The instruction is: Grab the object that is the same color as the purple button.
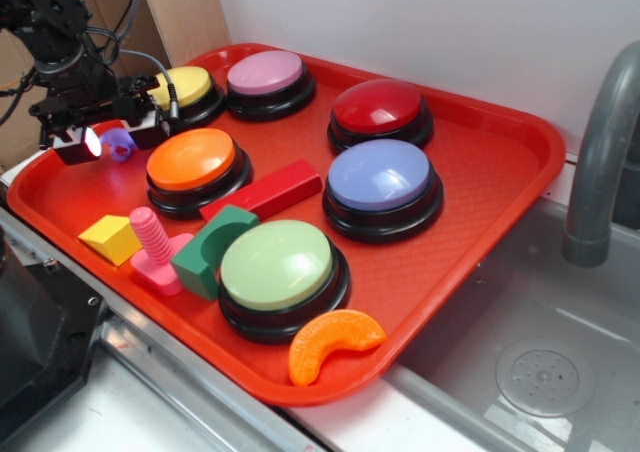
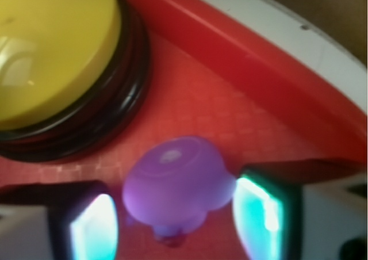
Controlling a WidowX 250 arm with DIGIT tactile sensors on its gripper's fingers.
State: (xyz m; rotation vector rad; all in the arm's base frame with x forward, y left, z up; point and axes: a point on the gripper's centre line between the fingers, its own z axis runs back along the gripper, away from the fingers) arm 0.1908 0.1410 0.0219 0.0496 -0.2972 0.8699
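Two fingers (image 2: 86, 228) of my end effector (image 1: 112, 138) stand spread on either side of the purple piece (image 2: 175, 182), which sits between them at the tray's far left corner. From the wrist view its right flank looks to touch the right pad, while a thin gap shows at the left pad; I cannot tell whether it is truly pinched. The piece is smooth, rounded plastic with a small loop showing in the exterior view (image 1: 118, 145). Both pads glow with a bright, glassy sheen.

Just beside me stands the yellow button (image 1: 183, 88), a glossy dome on a black base. The tray (image 1: 480, 212) is red plastic with a fine woven texture and a raised rim. Well apart, toward the tray's right side, sits the purple button (image 1: 380, 175), a periwinkle dome on black. Near it lie a red block (image 1: 265, 192), a green arch (image 1: 212, 250), and an orange wedge (image 1: 330, 342) shaped like a fruit slice.
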